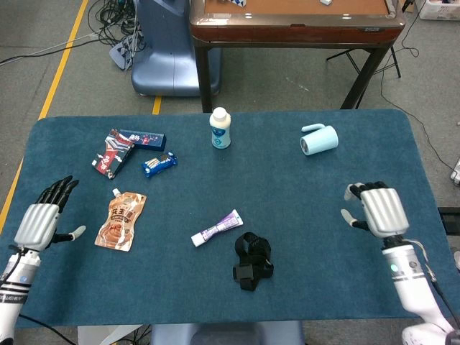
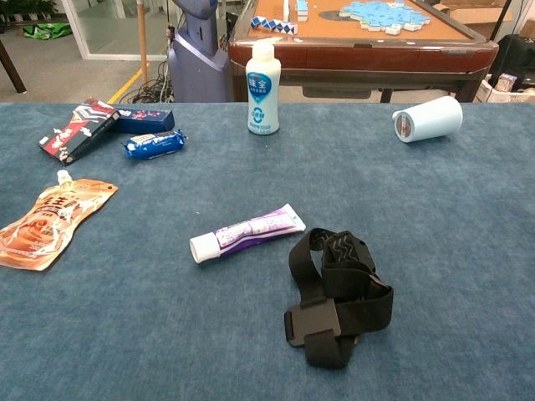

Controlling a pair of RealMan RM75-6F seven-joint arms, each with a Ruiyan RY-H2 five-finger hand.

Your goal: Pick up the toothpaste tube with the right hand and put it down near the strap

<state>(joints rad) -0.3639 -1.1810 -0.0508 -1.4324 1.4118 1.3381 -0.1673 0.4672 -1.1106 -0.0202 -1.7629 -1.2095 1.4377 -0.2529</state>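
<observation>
Toothpaste tube [image 1: 217, 229] lay center frame, just beside black strap [image 1: 252, 261]. Right hand [image 1: 376, 209] lower right, left hand [image 1: 43, 219] lower left, right w/ fingers half curled, left w/ fingers spread, both empty.

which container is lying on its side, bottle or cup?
The light blue cup at the table's far right lies on its side; the white bottle stands upright.
</observation>
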